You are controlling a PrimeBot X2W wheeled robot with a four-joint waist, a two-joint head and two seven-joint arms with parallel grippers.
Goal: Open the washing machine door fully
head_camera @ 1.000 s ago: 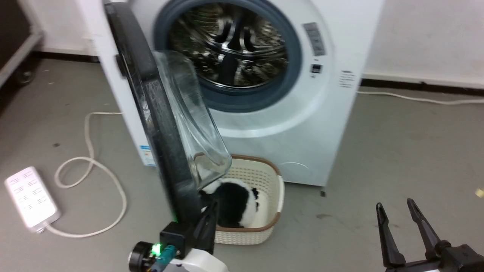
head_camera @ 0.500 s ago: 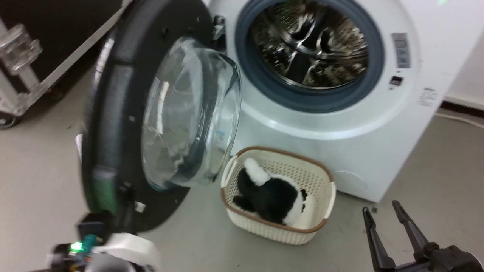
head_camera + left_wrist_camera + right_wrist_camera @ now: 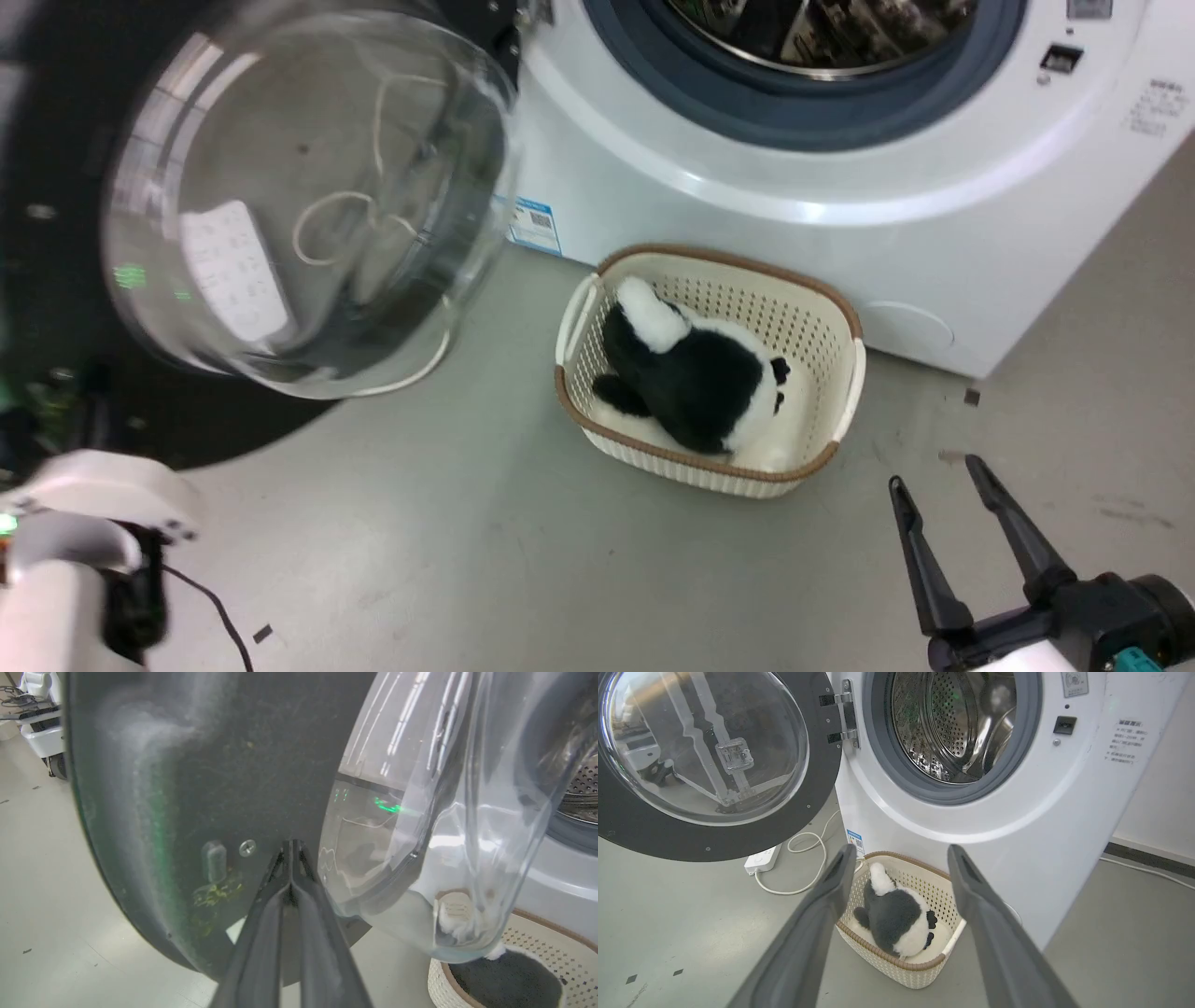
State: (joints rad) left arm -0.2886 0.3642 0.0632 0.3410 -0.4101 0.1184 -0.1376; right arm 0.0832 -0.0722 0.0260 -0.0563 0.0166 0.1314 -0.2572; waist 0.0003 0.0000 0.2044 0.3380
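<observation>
Prob. lab/test space, not home: bare grey floor [image 3: 668, 933], free-standing washing machine [image 3: 1064, 812], corded power strip [image 3: 762, 859], wheeled gear [image 3: 42, 737] upper left.

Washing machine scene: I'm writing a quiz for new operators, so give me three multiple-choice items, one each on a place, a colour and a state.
1. Where is the basket? A on top of the washing machine; B on the floor in front of it; C behind it.
2. What colours is the toy in the basket? A brown; B pink and grey; C black and white.
3. The right claw is: A open, empty; B shut on the toy; C shut on the basket.

Answers: 1 B, it stands on the floor below the machine's front. 2 C, black body with white patches. 3 A, its fingers are spread apart, touching nothing.
</observation>
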